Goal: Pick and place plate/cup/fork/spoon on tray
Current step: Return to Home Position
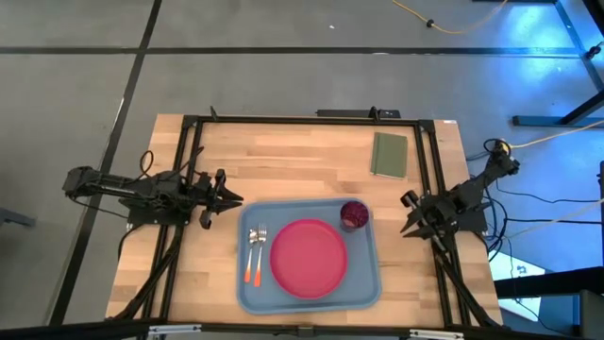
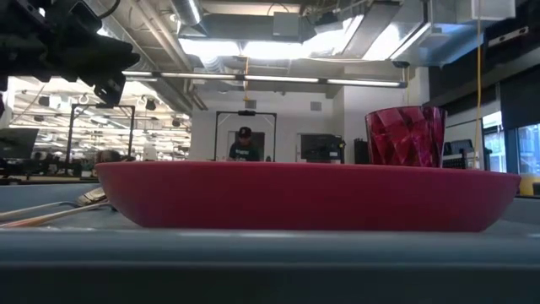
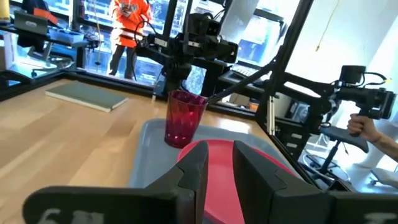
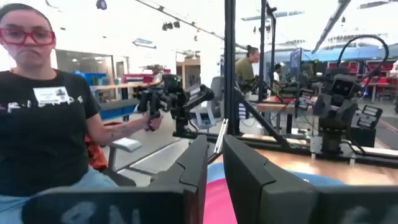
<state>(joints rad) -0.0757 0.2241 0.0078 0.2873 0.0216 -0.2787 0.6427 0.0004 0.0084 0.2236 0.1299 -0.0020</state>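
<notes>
The light blue tray [image 1: 363,283] lies at the table's near middle. On it rest the pink-red plate [image 1: 309,257], the dark red cup [image 1: 354,214] upright at its far right corner, and the spoon [image 1: 251,253] and fork [image 1: 261,247] side by side left of the plate, orange tips toward the near edge. The plate [image 2: 304,198] and cup [image 2: 405,135] also show in the low view. My left gripper [image 1: 238,199] hovers part open and empty just off the tray's far left corner. My right gripper [image 1: 406,227] hovers open and empty right of the tray.
A small green pad [image 1: 389,154] lies at the table's far right. A black frame [image 1: 302,120] runs round the table's edges. Bare wood lies far of the tray. A person in a black shirt [image 4: 43,112] sits beyond the table's near side.
</notes>
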